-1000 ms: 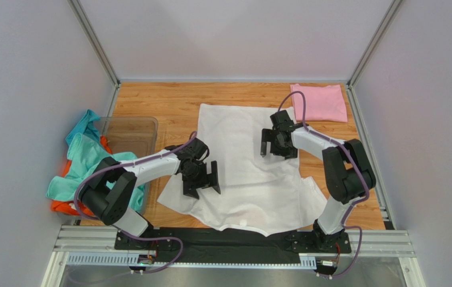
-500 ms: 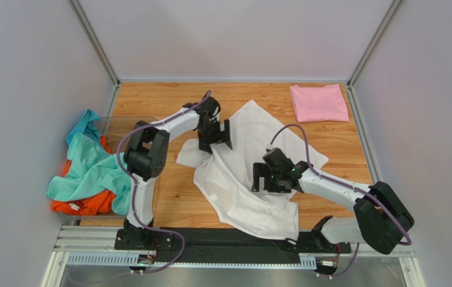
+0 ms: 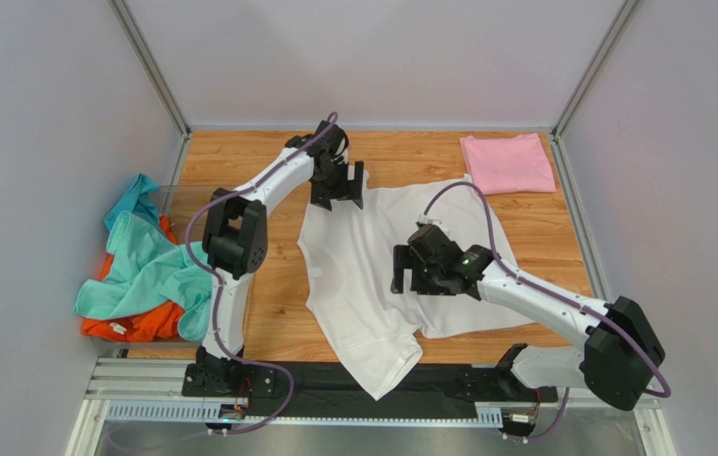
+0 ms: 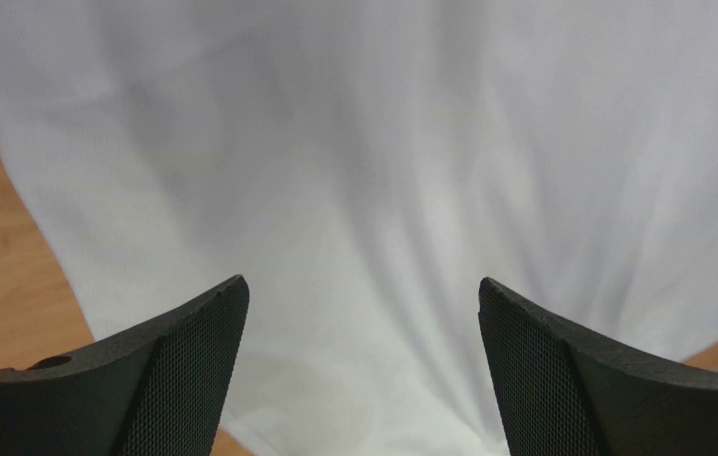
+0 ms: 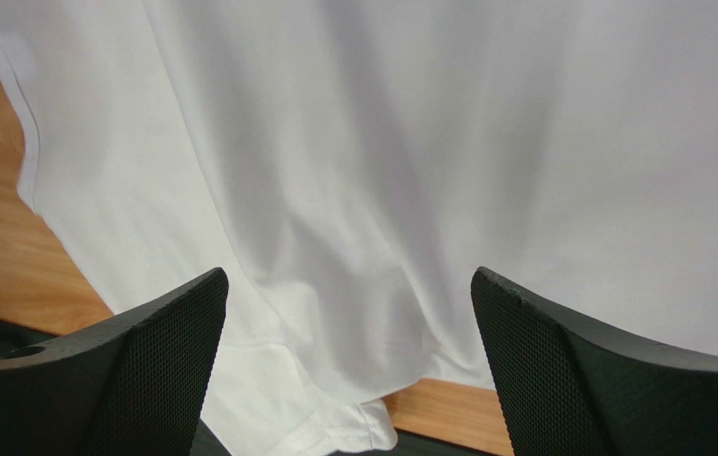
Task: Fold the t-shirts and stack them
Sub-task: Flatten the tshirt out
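Observation:
A white t-shirt [image 3: 372, 275] lies rumpled across the middle of the wooden table, one corner hanging over the near edge. My left gripper [image 3: 337, 185] is open over its far left edge; the left wrist view shows white cloth [image 4: 362, 142] below the gripper [image 4: 361, 285] and some bare table beside it. My right gripper [image 3: 415, 271] is open above the shirt's middle; in the right wrist view the cloth [image 5: 410, 142] lies beneath the gripper [image 5: 348, 275], nothing between the fingers. A folded pale pink t-shirt [image 3: 507, 161] lies at the far right. Teal [image 3: 143, 261] and orange [image 3: 120, 328] t-shirts are heaped at the left.
A clear plastic bin [image 3: 191, 198] stands at the left table edge under the heap of shirts. Grey walls close in the left, right and back. A black rail [image 3: 315, 394] runs along the near edge between the arm bases.
My left gripper has swung from the near left to the far edge of the white shirt. My right gripper has moved nearer and left. The shirt was dragged and its corner now hangs over the near edge.

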Robot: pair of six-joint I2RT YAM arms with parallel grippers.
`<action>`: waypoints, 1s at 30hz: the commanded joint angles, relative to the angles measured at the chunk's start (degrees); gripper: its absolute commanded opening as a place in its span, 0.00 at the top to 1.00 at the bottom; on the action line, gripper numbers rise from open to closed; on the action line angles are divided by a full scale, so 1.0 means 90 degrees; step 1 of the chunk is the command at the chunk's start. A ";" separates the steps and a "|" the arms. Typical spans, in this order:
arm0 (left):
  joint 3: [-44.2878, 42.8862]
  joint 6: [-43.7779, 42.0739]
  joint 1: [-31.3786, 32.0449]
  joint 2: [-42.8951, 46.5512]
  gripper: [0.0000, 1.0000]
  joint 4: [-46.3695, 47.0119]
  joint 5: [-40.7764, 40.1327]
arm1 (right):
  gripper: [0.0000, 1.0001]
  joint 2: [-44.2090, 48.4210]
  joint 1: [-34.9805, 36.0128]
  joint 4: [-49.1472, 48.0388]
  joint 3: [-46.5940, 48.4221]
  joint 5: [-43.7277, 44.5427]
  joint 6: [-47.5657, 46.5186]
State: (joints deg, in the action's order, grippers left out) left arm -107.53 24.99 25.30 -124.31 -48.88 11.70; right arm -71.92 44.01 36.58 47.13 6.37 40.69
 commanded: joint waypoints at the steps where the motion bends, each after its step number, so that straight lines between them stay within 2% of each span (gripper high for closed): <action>1: 0.1406 0.0093 0.0060 0.1418 0.04 0.0381 0.0445 | 0.00 0.0042 -0.0601 0.0174 0.0348 0.0581 -0.0311; 2: 0.2135 0.0220 0.0079 0.1623 0.04 0.0557 0.0535 | 0.00 0.0032 -0.0960 0.0135 0.0378 0.0649 -0.0418; 6: 0.3537 0.0680 0.0361 0.2444 0.04 0.1639 0.0876 | 0.00 -0.0319 -0.1783 -0.0011 0.0407 0.0425 -0.0691; 13: 0.3939 0.0973 0.0597 0.1919 0.05 0.1975 0.1063 | 0.00 -0.0837 -0.2136 -0.0294 0.0115 0.0153 -0.0722; 18: 0.4115 0.0905 0.0451 0.1840 0.05 0.1780 0.0372 | 0.00 -0.0827 -0.2126 -0.0714 -0.0519 -0.0375 -0.0488; 24: 0.4574 0.0720 -0.0262 0.1928 0.06 0.1837 0.0147 | 0.00 -0.0934 -0.1658 -0.0997 -0.0842 -0.0823 -0.0127; 30: 0.4379 0.0484 -0.0779 0.1742 0.09 0.1642 0.0340 | 0.00 -0.1052 -0.0438 -0.1095 -0.0687 -0.0718 0.0615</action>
State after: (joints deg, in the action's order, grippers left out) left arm -68.75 32.51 19.84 -106.54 -33.32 18.96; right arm -79.81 36.38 28.47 40.56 1.91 41.08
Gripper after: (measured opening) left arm 0.913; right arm 0.998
